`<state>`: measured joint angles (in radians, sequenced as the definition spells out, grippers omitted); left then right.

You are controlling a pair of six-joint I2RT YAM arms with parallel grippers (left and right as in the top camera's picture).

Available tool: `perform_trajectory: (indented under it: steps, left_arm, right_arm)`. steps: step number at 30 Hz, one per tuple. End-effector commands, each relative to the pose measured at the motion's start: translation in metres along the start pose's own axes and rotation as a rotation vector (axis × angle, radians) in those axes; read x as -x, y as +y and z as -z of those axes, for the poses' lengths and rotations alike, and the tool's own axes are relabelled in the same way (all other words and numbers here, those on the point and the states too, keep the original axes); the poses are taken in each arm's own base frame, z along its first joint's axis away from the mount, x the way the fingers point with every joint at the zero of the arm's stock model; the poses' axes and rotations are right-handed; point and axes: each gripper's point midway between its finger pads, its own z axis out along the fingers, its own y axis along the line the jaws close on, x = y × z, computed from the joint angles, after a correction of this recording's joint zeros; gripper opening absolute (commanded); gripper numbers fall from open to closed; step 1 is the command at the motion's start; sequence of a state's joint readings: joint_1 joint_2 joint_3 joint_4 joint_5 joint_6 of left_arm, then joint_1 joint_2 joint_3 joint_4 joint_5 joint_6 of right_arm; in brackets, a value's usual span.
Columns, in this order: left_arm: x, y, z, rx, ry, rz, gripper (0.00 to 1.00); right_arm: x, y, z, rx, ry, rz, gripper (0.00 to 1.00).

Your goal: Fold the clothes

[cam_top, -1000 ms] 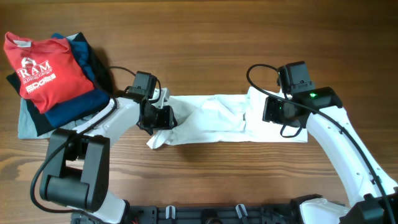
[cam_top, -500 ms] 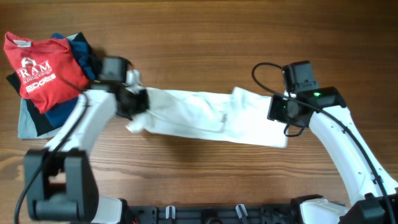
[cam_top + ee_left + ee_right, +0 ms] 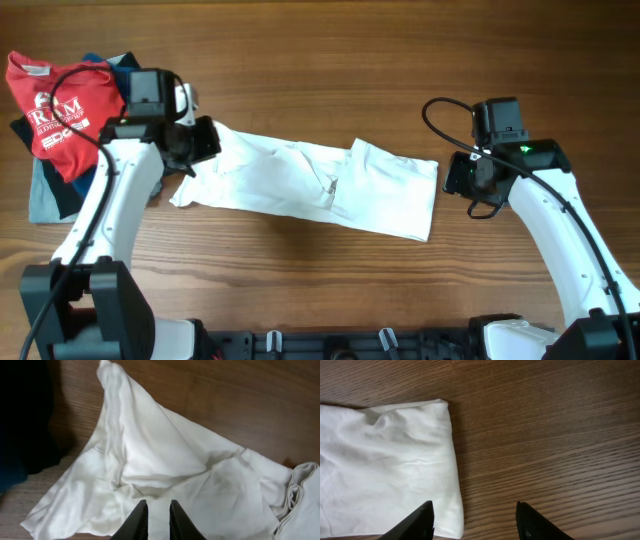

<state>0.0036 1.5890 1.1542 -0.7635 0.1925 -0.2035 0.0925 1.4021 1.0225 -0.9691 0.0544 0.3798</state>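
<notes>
A white garment point(image 3: 310, 185) lies stretched out across the middle of the wooden table, wrinkled at its left end. My left gripper point(image 3: 205, 142) is at that left end; in the left wrist view its fingers point(image 3: 155, 510) are nearly together with white cloth point(image 3: 165, 460) below them. My right gripper point(image 3: 458, 175) is just right of the garment's right edge. In the right wrist view its fingers point(image 3: 475, 515) are wide apart over bare wood, and the garment's edge point(image 3: 385, 460) lies by the left finger.
A stack of folded clothes sits at the far left corner, with a red printed shirt point(image 3: 60, 110) on top of blue, dark and grey pieces. Its dark edge point(image 3: 25, 420) shows in the left wrist view, close to the garment's left end.
My left gripper has pulled the garment's left end to the left and toward the stack. The whole garment slid left and stretched out. The right gripper now stands off its right edge, open.
</notes>
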Motion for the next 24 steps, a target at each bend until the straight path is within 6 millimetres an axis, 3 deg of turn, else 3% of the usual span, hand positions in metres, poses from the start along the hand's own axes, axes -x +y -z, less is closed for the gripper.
perform_trajectory:
  steps: [1,2,4,6,9,18,24]
  left_arm:
    - [0.007,0.005,0.006,0.075,-0.038,-0.007,0.23]
    - [0.009,0.010,0.006,0.104,-0.046,-0.007,0.31]
    - [0.014,0.021,0.005,0.162,-0.069,-0.006,0.58]
    - [0.019,0.028,0.003,0.206,-0.086,-0.008,0.70]
    - [0.021,0.029,-0.010,0.205,-0.072,-0.052,0.71]
    - [0.008,0.044,-0.080,0.202,0.066,-0.147,0.77]
    - [0.015,0.058,-0.092,0.214,0.050,-0.120,0.80]
  right_arm:
    - [0.003,-0.004,0.004,-0.019,-0.010,0.011,0.53]
    - [0.002,-0.004,0.004,-0.019,-0.010,0.011,0.53]
    - [0.003,-0.004,0.004,-0.018,-0.011,0.011,0.53]
    - [0.003,-0.003,0.004,-0.017,-0.013,0.011,0.53]
    - [0.003,-0.003,0.004,-0.018,-0.013,0.011,0.53]
    - [0.002,-0.004,0.004,-0.019,-0.009,0.011,0.54]
    - [0.002,-0.004,0.004,-0.020,-0.007,0.011,0.54]
